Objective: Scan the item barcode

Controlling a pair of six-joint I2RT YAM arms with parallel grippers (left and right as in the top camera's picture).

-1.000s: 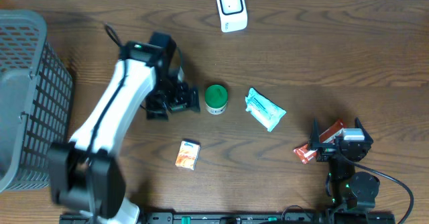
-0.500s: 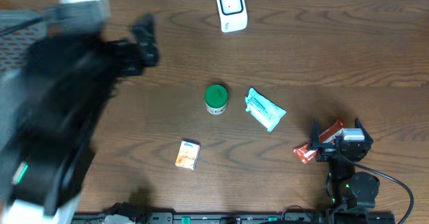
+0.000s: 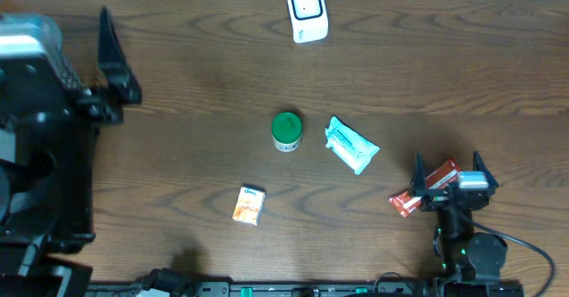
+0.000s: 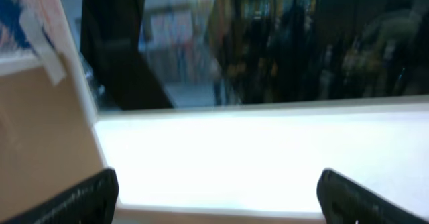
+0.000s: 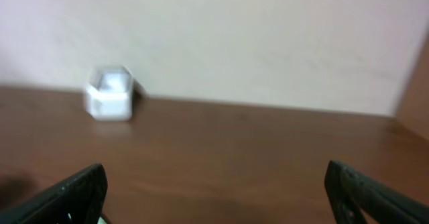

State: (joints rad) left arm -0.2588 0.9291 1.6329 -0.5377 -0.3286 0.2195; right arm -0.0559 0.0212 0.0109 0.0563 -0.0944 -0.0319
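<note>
Wide and empty: left gripper (image 4: 218,200), right gripper (image 5: 221,194).
I see the scanner (image 5: 110,93) ahead of the right one (blurred).

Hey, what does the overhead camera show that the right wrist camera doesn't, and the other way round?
Only the overhead view shows the green-lidded jar, the wipes packet, the small orange box, the red wrapper by the right claw, and the left arm at the table's left edge. Only the right wrist view shows more than a strip of the pale wall behind the table. Both show the white scanner at the far edge, the wooden table, and the right claw, open and holding nothing.
</note>
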